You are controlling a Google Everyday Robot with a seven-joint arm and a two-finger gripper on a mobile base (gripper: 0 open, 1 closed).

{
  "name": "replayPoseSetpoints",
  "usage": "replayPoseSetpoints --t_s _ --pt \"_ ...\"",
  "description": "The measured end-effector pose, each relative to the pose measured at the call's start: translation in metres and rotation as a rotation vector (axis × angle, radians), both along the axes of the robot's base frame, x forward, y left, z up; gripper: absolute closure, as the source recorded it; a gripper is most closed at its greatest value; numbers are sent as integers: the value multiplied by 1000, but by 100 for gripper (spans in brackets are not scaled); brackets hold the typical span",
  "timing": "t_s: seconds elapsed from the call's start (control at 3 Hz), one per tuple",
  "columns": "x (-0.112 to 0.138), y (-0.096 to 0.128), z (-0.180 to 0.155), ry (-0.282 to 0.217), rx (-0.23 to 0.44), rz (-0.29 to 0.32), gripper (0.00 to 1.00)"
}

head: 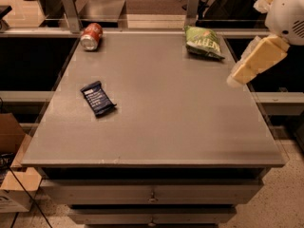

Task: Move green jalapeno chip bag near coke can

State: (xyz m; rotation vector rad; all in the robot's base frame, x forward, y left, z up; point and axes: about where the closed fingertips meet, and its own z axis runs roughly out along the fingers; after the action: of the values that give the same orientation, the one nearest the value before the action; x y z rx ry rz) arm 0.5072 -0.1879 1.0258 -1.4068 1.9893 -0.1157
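Observation:
The green jalapeno chip bag (203, 42) lies flat at the far right corner of the grey table (171, 127). The coke can (90, 35), red with a silver top, lies on its side at the far left corner. My gripper (257, 61) is cream-coloured and hangs in the air over the table's right edge, a little to the right of the bag and nearer to me. It holds nothing that I can see. It is apart from the bag.
A dark blue flat wrapped bar (98, 98) lies on the left half of the table. Two metal posts (69, 6) and a rail stand along the far edge. Drawers sit under the table front. A cardboard box (12, 184) is on the floor at the left.

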Motion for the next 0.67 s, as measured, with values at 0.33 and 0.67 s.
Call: replayPoseSetpoints --t_s 0.33,0.67 --pt "4 0 -1 -3 5 -2 0" --pt "13 2 -1 -23 65 -46 0"
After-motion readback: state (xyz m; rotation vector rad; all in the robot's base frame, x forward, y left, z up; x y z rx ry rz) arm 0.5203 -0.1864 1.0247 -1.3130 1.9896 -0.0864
